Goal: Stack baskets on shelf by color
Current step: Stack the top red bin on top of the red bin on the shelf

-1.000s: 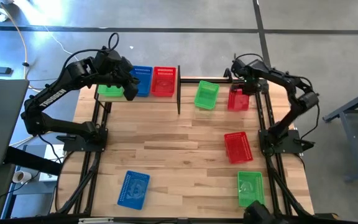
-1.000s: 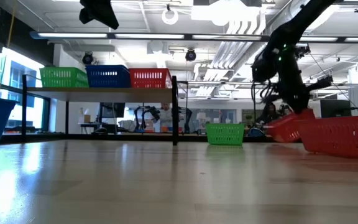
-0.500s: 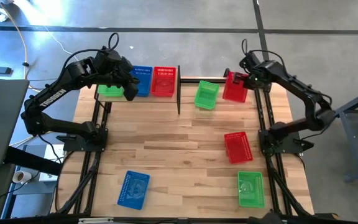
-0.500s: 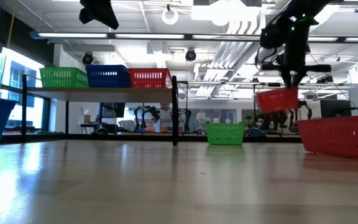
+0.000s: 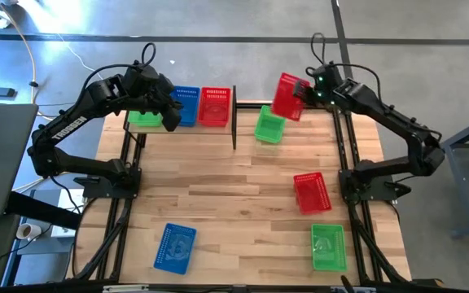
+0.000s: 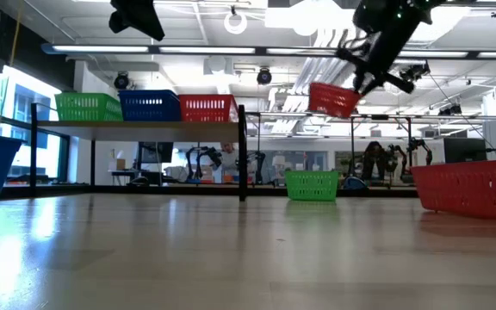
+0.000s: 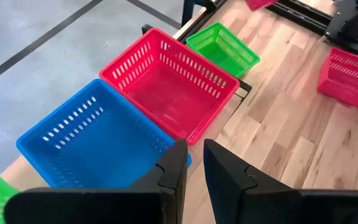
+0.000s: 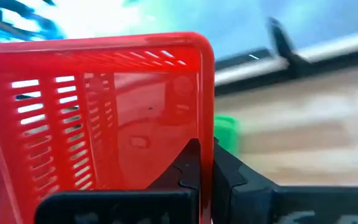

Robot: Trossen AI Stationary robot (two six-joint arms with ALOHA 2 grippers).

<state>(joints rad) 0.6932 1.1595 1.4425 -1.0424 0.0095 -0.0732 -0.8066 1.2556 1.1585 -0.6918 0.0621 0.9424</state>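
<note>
Clamped shut on one wall of a red basket point(image 5: 287, 96), the right gripper point(image 5: 303, 89) holds it tilted in the air above the table's point(image 5: 218, 195) far edge, just beyond a green basket point(image 5: 269, 124) lying there. Its wrist view shows both fingers point(image 8: 194, 163) pinching the basket's rim, a detail the overhead camera cannot resolve. From table height the lifted basket point(image 6: 333, 99) hangs roughly level with the shelf point(image 6: 136, 127) top, to the side of the shelf's black end post; that height is lost from above.

Over the shelf at the table's far left corner hangs the left gripper point(image 5: 169, 121), its jaws a narrow slit with nothing between them. Its wrist camera looks down into a blue basket point(image 7: 98, 143) and another red basket point(image 7: 173, 81) standing side by side and touching; a green one point(image 5: 144, 119) sits at the shelf's outer end.

Elsewhere on the table: a red basket point(image 5: 312, 193) near the right edge, a green basket point(image 5: 328, 247) at the near right corner, and a blue basket point(image 5: 174, 247) toward the near left.
</note>
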